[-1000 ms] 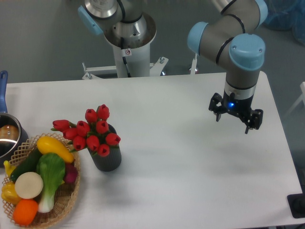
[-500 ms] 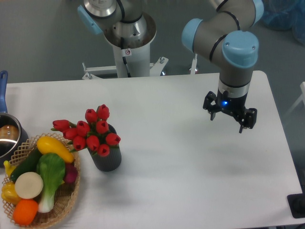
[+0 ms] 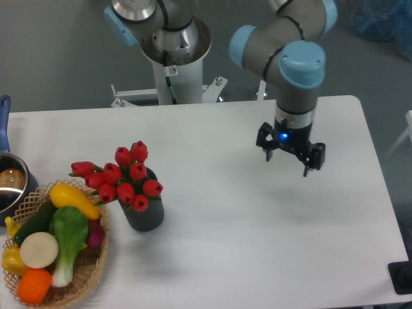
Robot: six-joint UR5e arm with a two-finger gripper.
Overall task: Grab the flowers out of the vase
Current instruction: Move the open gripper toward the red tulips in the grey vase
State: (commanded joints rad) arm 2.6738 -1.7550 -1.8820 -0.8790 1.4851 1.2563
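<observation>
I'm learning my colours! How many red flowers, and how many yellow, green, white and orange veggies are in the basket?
Red flowers in the vase: 10
Yellow veggies: 2
Green veggies: 2
White veggies: 1
Orange veggies: 1
Total: 16
A dark reddish one is half hidden in the basket, so I left it out.

A robot lab: pedestal-mounted arm [image 3: 283, 38] beside white table [image 3: 244, 219].

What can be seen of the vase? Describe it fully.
The vase is a short, dark grey cylinder, upright on the white table, left of centre. Red tulip flowers fill and overhang its mouth, hiding the rim. A wicker basket sits close on its left; whether they touch is unclear. Nothing grips it.
</observation>
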